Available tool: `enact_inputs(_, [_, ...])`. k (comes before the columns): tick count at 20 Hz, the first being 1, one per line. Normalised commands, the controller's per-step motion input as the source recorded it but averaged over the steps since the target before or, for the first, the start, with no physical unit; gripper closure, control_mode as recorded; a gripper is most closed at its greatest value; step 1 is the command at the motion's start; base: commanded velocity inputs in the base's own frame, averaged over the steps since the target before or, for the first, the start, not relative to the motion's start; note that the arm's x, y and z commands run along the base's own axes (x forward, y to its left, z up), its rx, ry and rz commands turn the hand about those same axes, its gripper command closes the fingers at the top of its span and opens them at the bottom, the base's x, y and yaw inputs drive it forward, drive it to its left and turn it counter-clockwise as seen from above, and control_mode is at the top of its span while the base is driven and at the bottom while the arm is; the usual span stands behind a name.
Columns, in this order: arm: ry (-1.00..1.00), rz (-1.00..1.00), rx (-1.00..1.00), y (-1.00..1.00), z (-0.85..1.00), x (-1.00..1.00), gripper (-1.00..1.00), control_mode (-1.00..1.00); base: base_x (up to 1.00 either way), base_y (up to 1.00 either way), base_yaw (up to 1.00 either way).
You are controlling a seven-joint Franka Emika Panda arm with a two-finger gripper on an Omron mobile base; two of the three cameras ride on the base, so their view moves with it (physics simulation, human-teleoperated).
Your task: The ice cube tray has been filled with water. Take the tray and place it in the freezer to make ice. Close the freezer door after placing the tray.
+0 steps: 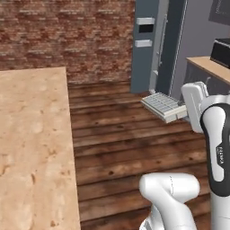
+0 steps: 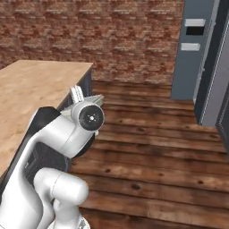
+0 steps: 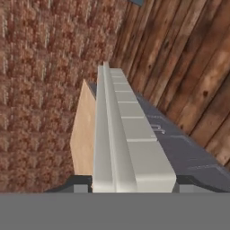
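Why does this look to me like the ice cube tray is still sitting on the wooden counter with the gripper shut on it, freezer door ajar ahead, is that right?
Not quite. The ice cube tray isn't on the wooden counter: in the left base view it's held up over the plank floor, clear of the counter. The rest holds: the gripper is shut on it, and the freezer door stands ajar ahead.

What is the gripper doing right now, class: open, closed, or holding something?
Gripper: jaws closed on the ice cube tray, carried in the air above the wooden floor.
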Motion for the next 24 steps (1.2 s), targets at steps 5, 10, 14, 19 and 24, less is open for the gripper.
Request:
enact_inputs(5, [0.00, 0.00, 0.00, 0.00, 0.00, 0.00, 1.00, 1.00, 1.00, -0.31, 0.00])
enact_inputs(10, [0.00, 0.00, 0.00, 0.00, 0.00, 0.00, 1.00, 1.00, 1.00, -0.30, 0.00])
enact_inputs(14, [0.00, 0.00, 0.00, 0.00, 0.00, 0.00, 1.00, 1.00, 0.88, -0.38, -0.05])
enact_inputs(19, [0.00, 0.00, 0.00, 0.00, 0.00, 0.00, 1.00, 1.00, 0.71, -0.37, -0.11])
enact_inputs(24, [0.00, 0.00, 0.00, 0.00, 0.00, 0.00, 1.00, 1.00, 0.57, -0.32, -0.17])
